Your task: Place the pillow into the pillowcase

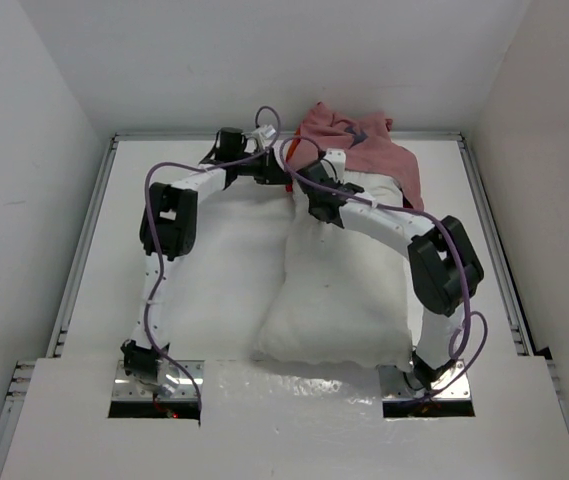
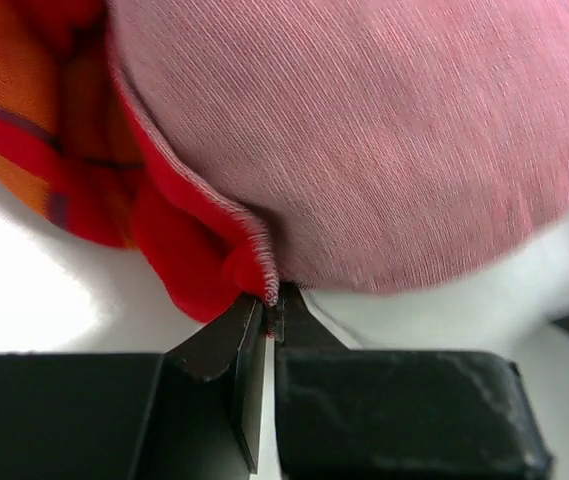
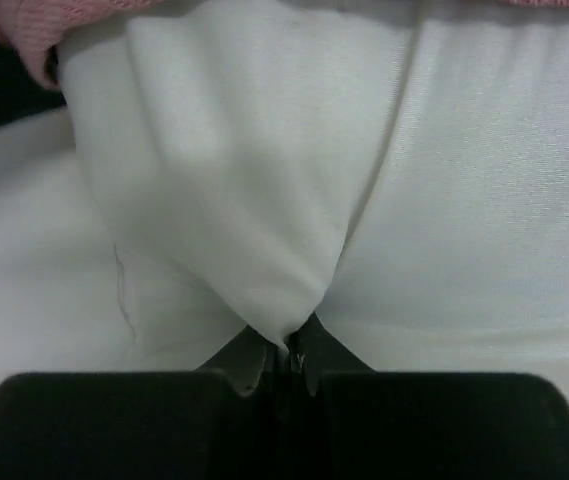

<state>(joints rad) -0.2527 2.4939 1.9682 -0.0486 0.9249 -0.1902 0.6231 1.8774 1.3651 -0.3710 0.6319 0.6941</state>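
Note:
The white pillow [image 1: 334, 290] lies lengthwise on the table, its far end at the pillowcase [image 1: 369, 150], which is bunched at the back with its faded pink inside showing. My left gripper [image 1: 280, 176] is shut on the pillowcase's red hem. In the left wrist view the left gripper [image 2: 272, 298] pinches that edge, with the pink inside of the pillowcase [image 2: 384, 150] above it. My right gripper [image 1: 312, 180] is at the pillow's far end. In the right wrist view the right gripper [image 3: 290, 352] is shut on a pulled-up fold of the pillow [image 3: 254, 200], and a pink bit of pillowcase [image 3: 24, 25] shows at the top left.
Both arms reach to the back of the white table [image 1: 214, 260], with purple cables [image 1: 164, 170] looping off them. White walls close in the sides and back. A raised rail [image 1: 82, 250] runs along the table's left edge.

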